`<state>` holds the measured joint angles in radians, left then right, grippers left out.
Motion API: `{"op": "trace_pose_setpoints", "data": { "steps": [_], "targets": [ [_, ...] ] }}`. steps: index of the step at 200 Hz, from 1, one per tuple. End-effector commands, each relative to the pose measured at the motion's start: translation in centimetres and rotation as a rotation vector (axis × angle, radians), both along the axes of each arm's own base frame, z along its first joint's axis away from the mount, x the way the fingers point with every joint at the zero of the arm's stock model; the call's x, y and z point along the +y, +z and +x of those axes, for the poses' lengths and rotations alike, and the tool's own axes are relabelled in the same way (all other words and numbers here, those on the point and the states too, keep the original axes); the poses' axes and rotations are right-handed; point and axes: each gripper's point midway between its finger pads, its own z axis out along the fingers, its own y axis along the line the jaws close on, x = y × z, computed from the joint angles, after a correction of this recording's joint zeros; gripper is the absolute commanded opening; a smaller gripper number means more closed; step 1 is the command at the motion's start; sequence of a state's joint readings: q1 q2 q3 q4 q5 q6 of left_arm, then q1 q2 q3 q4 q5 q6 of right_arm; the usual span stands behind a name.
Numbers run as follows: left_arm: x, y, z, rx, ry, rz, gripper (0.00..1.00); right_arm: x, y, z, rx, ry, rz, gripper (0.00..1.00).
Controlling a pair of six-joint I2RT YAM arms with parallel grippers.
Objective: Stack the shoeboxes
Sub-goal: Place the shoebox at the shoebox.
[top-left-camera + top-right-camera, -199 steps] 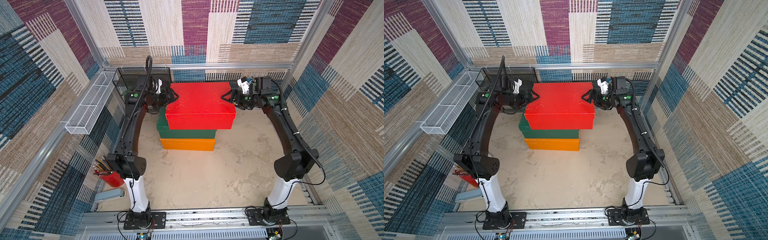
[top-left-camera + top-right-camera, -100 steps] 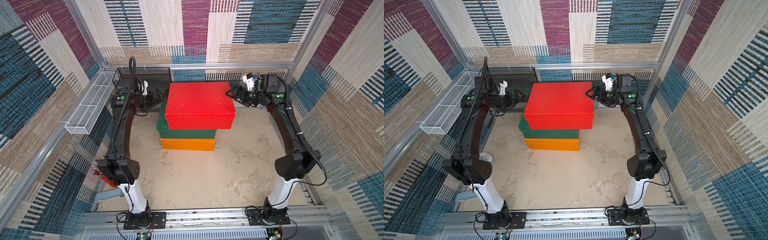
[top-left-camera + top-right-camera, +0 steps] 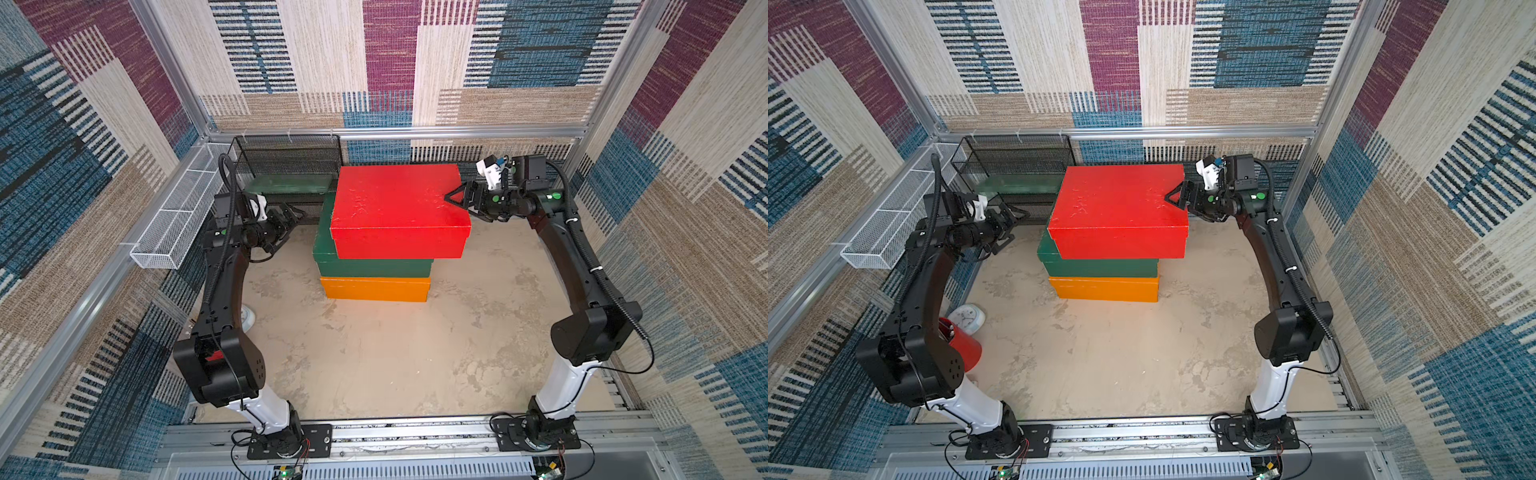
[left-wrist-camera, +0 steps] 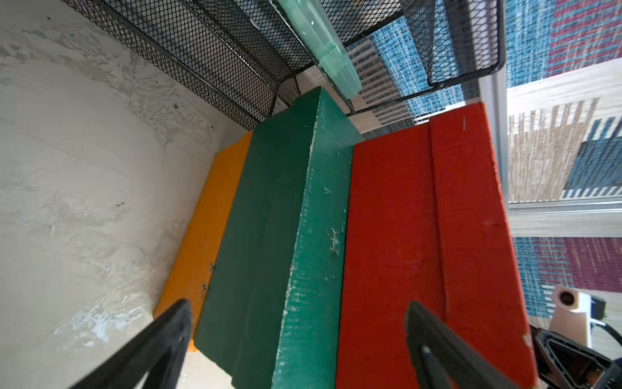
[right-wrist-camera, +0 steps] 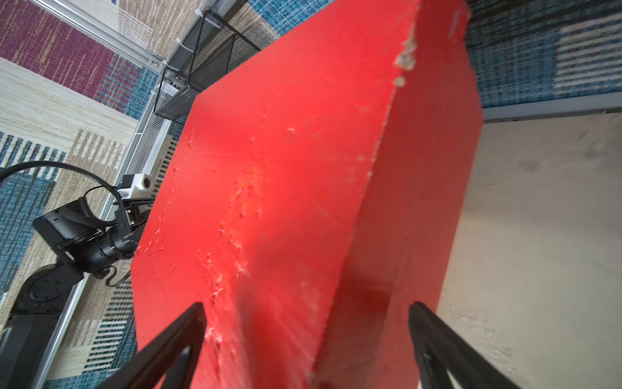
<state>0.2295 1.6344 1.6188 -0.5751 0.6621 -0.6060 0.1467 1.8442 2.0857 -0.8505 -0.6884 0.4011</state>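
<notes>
**Stack built, red top box sits skewed**

Both top views: red shoebox (image 3: 399, 208) on green shoebox (image 3: 374, 266) on orange shoebox (image 3: 374, 289), mid tabletop (image 3: 415, 353). Red overhangs on the right jaws' side. Left jaws open, clear of the stack. Right jaws open at red's end.
Left wrist: strip of green lid bare beside red.
Right wrist: jaws straddle red's top edge, contact unclear.
I'd nudge red square, left jaws as backstop.

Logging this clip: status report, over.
Both open: left gripper clear, right gripper at red box edge. It sits on green box on orange box, offset right. Nothing in the way.
</notes>
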Motion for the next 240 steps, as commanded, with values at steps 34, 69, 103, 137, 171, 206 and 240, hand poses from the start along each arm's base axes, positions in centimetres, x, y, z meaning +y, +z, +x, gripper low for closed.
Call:
{"op": "trace_pose_setpoints", "data": {
  "steps": [34, 69, 103, 137, 171, 206, 240],
  "targets": [
    [1.0, -0.4, -0.2, -0.073, 0.003, -0.059, 1.0, 2.7, 0.8, 0.6, -0.003, 0.027, 0.04, 0.95],
    [1.7, -1.4, -0.1, -0.066, 0.016, -0.113, 1.0, 4.8, 0.6, 0.7, 0.011, 0.043, 0.047, 0.95],
    [2.1, -1.1, -0.3, -0.068, 0.016, -0.11, 1.0, 6.0, 0.8, 1.0, 0.005, 0.043, 0.049, 0.95],
    [2.1, -0.9, -0.4, -0.071, 0.013, -0.114, 1.0, 7.1, 0.3, 1.5, 0.013, 0.057, 0.057, 0.95],
    [2.1, -0.7, -0.5, -0.075, 0.018, -0.111, 1.0, 7.7, 0.0, 2.1, 0.012, 0.066, 0.063, 0.95],
    [2.1, -0.5, -0.5, -0.078, 0.016, -0.116, 1.0, 7.6, 0.2, 2.6, 0.007, 0.069, 0.068, 0.95],
    [2.0, -0.2, -0.6, -0.083, 0.011, -0.114, 1.0, 5.8, 0.9, 2.4, 0.002, 0.019, 0.045, 0.95]
  ]
}}
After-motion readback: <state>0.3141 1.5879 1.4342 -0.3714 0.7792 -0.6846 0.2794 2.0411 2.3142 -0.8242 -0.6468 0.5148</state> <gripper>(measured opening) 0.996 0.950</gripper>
